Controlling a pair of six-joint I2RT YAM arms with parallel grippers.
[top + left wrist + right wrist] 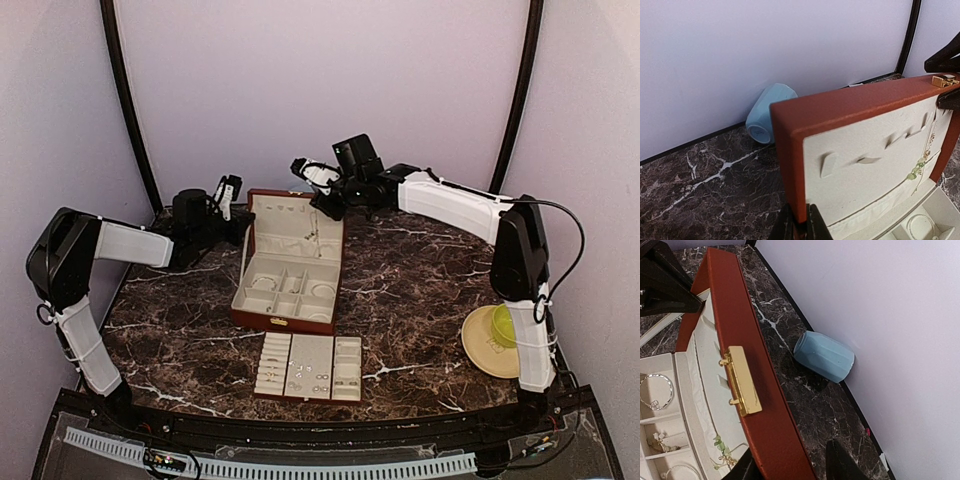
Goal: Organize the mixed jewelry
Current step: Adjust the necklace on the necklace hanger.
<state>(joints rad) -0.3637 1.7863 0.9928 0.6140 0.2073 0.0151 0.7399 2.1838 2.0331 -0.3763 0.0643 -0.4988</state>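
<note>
Jewelry [318,377] lying at six o'clock; left gripper [801,227] pinching box lid [850,107] upright, right gripper [795,460] half-closed straddling lid's edge.

You're looking at a glossy dark marble-patterned bench [420,290] with white veins. The box [747,340] wears grainy red-brown leatherette, lined in matt cream fabric; its clasp [742,381] is polished gold metal. The blue cup [824,356] looks matt and faceted.
</note>
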